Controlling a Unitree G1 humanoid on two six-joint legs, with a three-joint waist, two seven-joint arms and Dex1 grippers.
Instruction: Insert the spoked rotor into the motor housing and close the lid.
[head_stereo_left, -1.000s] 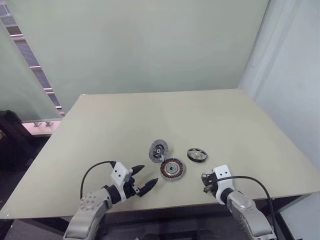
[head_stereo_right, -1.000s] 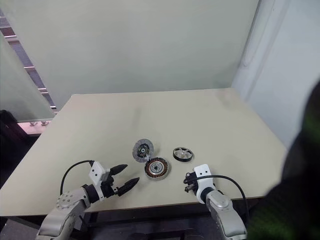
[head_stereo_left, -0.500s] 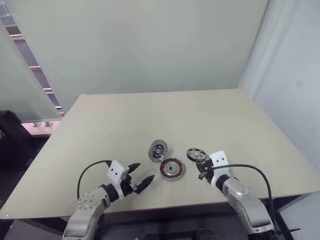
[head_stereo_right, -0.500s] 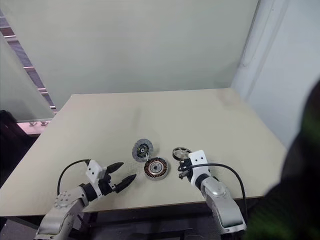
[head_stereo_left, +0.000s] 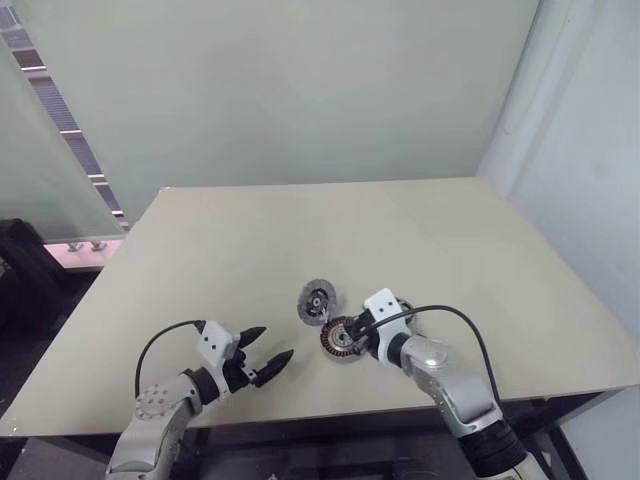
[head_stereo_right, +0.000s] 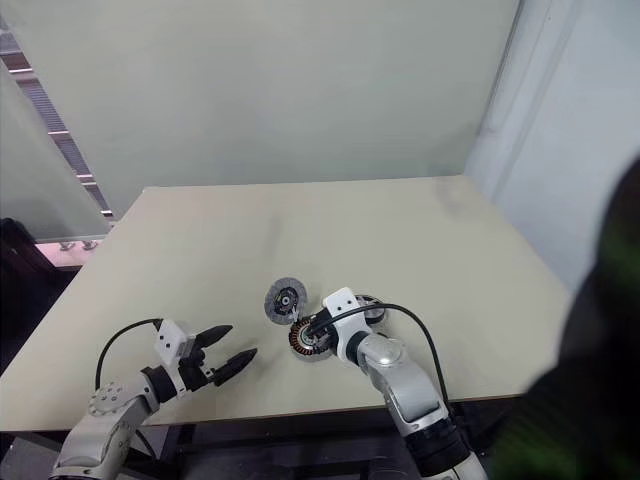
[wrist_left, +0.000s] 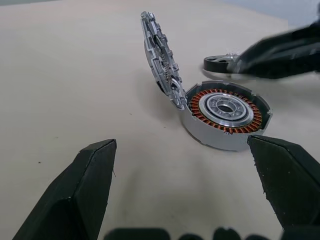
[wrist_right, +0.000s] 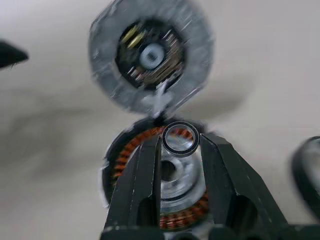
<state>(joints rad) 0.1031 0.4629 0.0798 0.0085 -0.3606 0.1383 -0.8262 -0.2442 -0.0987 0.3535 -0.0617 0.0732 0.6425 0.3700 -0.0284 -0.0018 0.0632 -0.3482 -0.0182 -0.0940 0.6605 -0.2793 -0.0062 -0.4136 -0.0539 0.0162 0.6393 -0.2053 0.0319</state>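
Note:
The motor housing (wrist_left: 225, 112) lies flat on the table, its copper windings around a silvery centre. Its grey lid (wrist_left: 160, 50) stands tilted up at the housing's far edge, still joined to it. The spoked rotor (wrist_left: 216, 63) rests on the table just right of the housing, partly behind my right hand. My right gripper (wrist_right: 180, 142) hovers over the housing's centre, shut on a small dark ring (wrist_right: 180, 138) at its fingertips. My left gripper (head_stereo_left: 272, 345) stands open to the left of the housing, with nothing between its fingers (wrist_left: 85, 185).
The beige table (head_stereo_left: 300, 230) has a front edge close to both arms. A pale wall stands behind it. A cable loops over each forearm.
My right gripper has swung left and up from the front edge, past the rotor, to over the housing, still shut on the small ring. My left gripper has drifted slightly left.

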